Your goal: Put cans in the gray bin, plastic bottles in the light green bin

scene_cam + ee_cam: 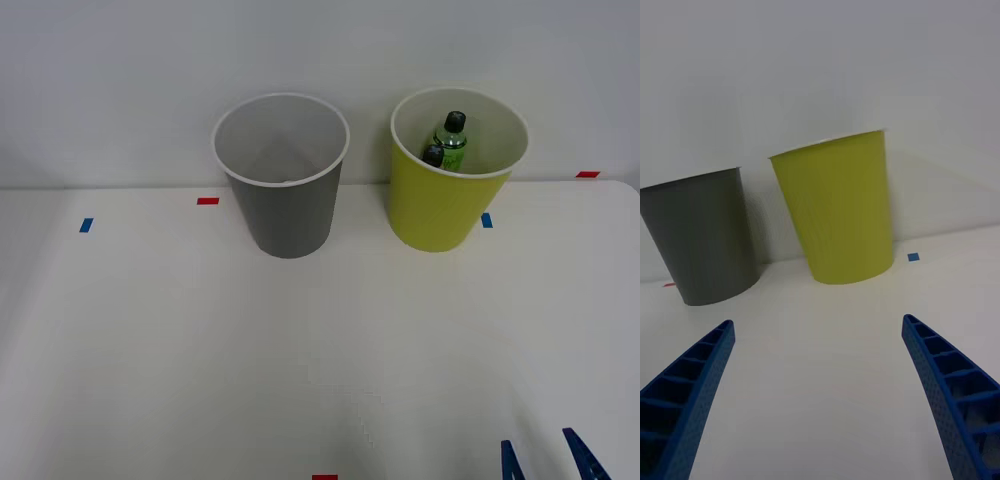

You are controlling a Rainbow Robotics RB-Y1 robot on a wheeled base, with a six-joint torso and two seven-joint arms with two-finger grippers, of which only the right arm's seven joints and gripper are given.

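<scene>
Beside the gray bin point(285, 200), the light green bin point(440, 205) holds both plastic bottles point(448, 143), so I risk toppling it if my spread, empty right gripper point(816, 390) drives forward.

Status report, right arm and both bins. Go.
Right gripper open, empty. Two plastic bottles in light green bin. Gray bin looks empty.

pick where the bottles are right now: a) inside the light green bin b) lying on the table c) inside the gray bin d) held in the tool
a: in the front view two black-capped bottles stand inside the light green bin, the gray bin shows just its pale inside, and the open tool holds nothing.
</scene>
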